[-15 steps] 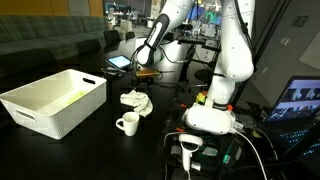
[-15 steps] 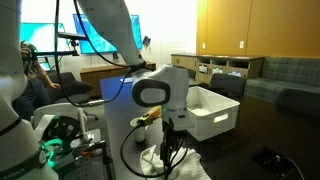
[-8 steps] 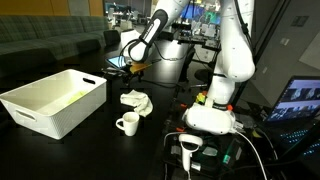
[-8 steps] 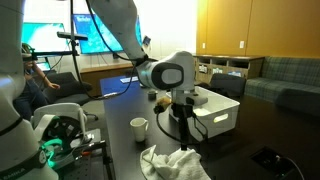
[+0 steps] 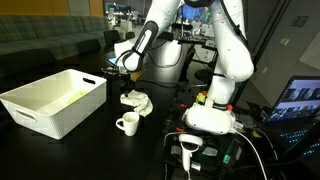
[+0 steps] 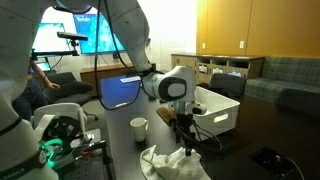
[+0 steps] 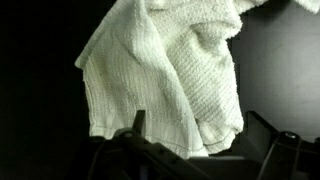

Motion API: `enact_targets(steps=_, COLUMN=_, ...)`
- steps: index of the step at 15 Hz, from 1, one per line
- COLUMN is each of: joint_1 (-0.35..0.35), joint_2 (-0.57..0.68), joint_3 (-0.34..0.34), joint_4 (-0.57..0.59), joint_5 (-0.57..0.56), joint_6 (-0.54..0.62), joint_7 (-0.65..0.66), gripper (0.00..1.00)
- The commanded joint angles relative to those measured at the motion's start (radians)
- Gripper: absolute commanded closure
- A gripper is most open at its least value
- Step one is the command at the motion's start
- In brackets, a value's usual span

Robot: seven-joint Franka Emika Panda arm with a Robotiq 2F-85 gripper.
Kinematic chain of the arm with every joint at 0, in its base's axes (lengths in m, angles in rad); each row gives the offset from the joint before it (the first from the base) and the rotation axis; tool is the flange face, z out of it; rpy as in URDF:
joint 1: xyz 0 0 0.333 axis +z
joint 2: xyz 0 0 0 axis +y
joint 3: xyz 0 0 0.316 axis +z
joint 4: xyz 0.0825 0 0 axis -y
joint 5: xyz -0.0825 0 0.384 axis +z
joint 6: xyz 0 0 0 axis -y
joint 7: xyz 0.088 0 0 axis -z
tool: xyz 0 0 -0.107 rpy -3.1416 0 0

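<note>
Farthest left, the white bin (image 5: pixel 50 100) sits on the dark table (image 5: pixel 85 150). Next comes the claw (image 5: pixel 123 74), hanging just above the crumpled white towel (image 5: pixel 135 100) (a mug (image 5: pixel 127 124) stands close by). In the wrist view its fingers (image 7: pixel 136 124) are spread apart and empty, with the towel beneath them.

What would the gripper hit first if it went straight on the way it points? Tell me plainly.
The white towel: in the wrist view it lies dead ahead of the open gripper. The gap between them is hard to judge.
</note>
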State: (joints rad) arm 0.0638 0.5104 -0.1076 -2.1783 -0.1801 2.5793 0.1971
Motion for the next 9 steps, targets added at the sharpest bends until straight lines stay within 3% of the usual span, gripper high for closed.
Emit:
enact_targets(steps=1, joint_1=-0.067, joint_2=0.037, joint_3=0.041, joint_4=-0.002, joint_5=-0.007, joint_6=0.059, joint_7=-0.204, gripper=0.0)
enact_targets(steps=5, joint_1=-0.081, joint_2=0.079, joint_3=0.033, joint_4=0.027, joint_5=-0.071, joint_6=0.064, joint_7=-0.368, gripper=0.0)
enact_targets(steps=9, joint_1=-0.062, joint_2=0.121, joint_3=0.022, joint_4=0.077, joint_5=-0.153, joint_6=0.061, joint_7=-0.42, gripper=0.0)
